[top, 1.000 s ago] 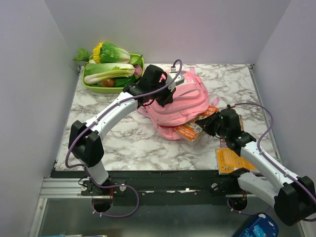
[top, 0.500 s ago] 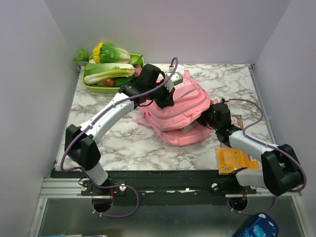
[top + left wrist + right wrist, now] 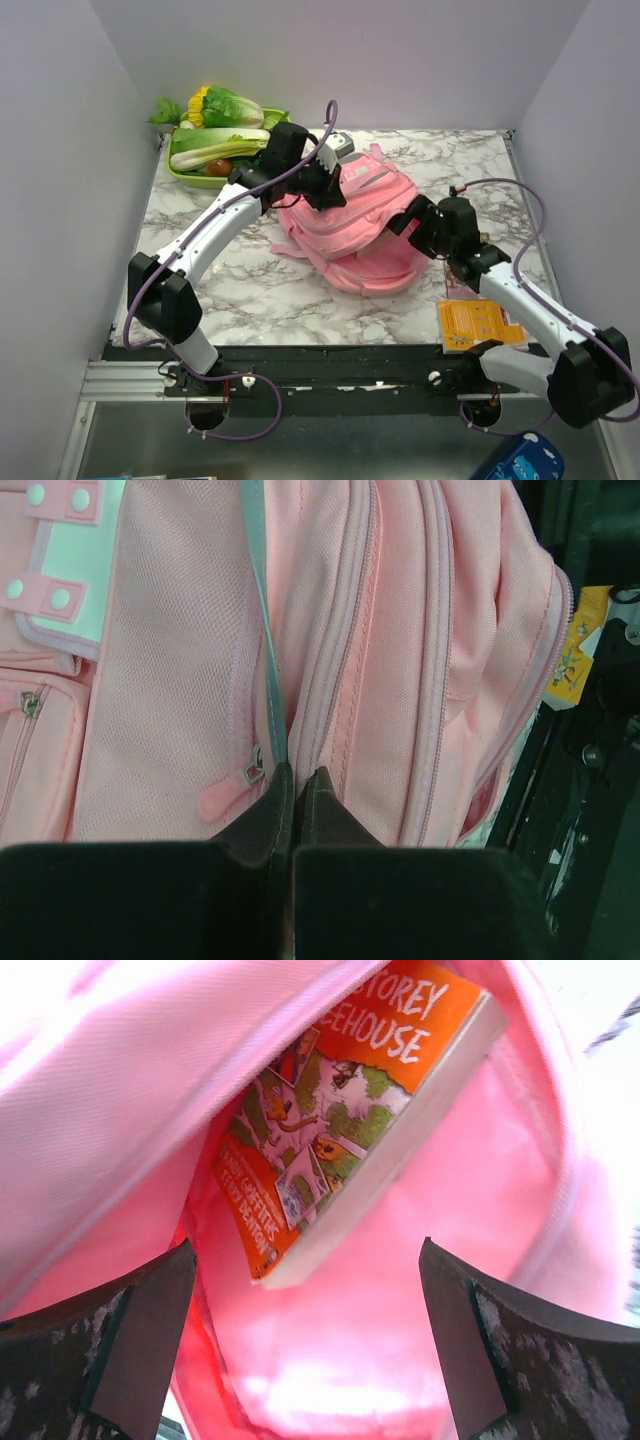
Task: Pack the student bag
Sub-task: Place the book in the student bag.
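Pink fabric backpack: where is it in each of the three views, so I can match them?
Top external: soft pink fabric backpack mid-table, between left tool and right tool.
Left wrist: fills the frame; left tool pinches a seam.
Right wrist: its pink inside fills the frame, orange paperback book in it.
Shared landmark: the main zip opening.

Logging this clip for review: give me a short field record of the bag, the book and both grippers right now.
bag: student bag lying on table, main pocket open
book: orange book inside that pocket
left gripper: shut on the student bag's fabric
right gripper: open, facing the pocket mouth, empty
loose: orange booklet at the table's near edge
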Controlling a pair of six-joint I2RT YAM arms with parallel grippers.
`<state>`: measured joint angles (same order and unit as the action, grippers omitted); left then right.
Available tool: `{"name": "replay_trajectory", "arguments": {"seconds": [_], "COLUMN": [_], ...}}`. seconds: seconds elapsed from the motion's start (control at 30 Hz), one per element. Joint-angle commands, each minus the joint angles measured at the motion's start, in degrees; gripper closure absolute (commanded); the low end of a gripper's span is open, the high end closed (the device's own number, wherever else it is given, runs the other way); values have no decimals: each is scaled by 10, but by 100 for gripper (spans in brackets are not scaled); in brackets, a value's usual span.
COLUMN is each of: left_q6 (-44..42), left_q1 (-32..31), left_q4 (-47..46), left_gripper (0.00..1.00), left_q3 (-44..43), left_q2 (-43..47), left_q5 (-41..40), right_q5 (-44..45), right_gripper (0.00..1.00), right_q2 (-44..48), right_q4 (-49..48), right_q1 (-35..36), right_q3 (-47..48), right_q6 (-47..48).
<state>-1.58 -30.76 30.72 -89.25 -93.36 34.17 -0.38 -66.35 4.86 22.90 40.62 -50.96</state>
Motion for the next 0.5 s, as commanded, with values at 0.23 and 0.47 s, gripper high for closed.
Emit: {"name": "replay_trajectory", "arguments": {"seconds": [0.23, 0.47], "left_q6": [-2, -14], "left_q1": [6, 6], "left_q4": [-79, -78], "left_gripper": [100, 100], "left_q3": [57, 73], "left_q2": [36, 47], "left_q5": [11, 12], "right_q5": [216, 167], "right_gripper": [0, 0], "right_q2": [139, 75], "right_q4": [303, 317], "right_q1": [-105, -284], "right_q3": [36, 48], "right_q6": [32, 91]}}
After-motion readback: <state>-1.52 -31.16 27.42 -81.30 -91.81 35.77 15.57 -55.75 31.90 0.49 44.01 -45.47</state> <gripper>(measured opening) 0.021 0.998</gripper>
